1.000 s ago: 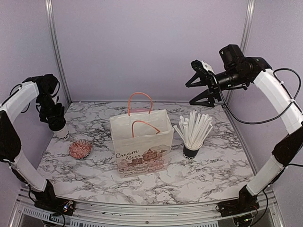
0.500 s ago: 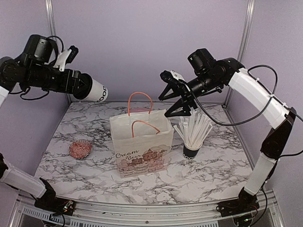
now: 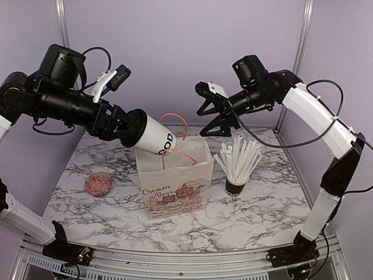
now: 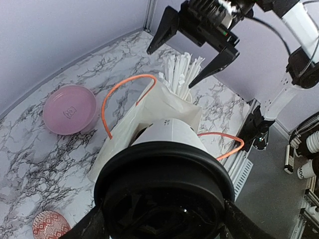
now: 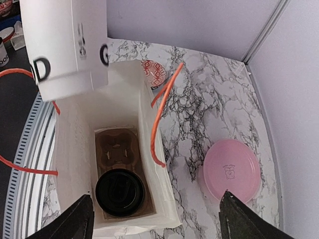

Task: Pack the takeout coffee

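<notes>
Top external: my left claw (image 3: 129,128) grips a white paper black-lidded cup (image 3: 157,136) by its lid end, base slanting ahead toward the mouth of the cream paper bag (image 3: 175,184); my right claw (image 3: 213,114) hangs open.

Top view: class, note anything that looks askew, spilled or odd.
The cup in the left pincer lies almost on its side above the bag, lid end gripped, base toward the bag; coffee normally stays upright. No spill shows.
</notes>
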`<state>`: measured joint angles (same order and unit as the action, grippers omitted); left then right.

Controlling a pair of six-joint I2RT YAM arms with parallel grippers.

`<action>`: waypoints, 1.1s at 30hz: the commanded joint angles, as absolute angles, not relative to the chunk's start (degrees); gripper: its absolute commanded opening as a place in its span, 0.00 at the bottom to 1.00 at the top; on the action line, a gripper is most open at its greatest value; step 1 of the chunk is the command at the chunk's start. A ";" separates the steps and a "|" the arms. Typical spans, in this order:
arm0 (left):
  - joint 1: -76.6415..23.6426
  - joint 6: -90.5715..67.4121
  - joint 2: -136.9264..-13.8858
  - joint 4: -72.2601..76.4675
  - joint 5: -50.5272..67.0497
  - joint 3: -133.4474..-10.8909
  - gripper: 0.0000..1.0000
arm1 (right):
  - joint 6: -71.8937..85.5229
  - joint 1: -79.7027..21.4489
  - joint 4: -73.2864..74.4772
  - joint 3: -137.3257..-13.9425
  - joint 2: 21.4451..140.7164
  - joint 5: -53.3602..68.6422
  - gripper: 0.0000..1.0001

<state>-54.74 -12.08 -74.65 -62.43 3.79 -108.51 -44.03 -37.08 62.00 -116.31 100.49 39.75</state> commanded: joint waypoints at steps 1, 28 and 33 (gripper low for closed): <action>-55.98 -9.00 -80.27 -63.29 0.45 -109.36 0.55 | -42.98 -36.94 60.37 -116.10 98.61 37.53 0.84; -78.53 -15.72 -98.27 -82.47 -28.83 -114.62 0.51 | -44.47 -35.92 58.58 -106.90 92.65 40.02 0.84; -84.81 -16.42 -101.31 -82.46 -32.57 -115.14 0.51 | -45.33 -36.16 58.97 -104.46 92.17 41.81 0.84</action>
<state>-80.77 -14.33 -98.80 -79.61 -26.72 -113.32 -44.29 -36.14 59.53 -105.23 93.34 39.53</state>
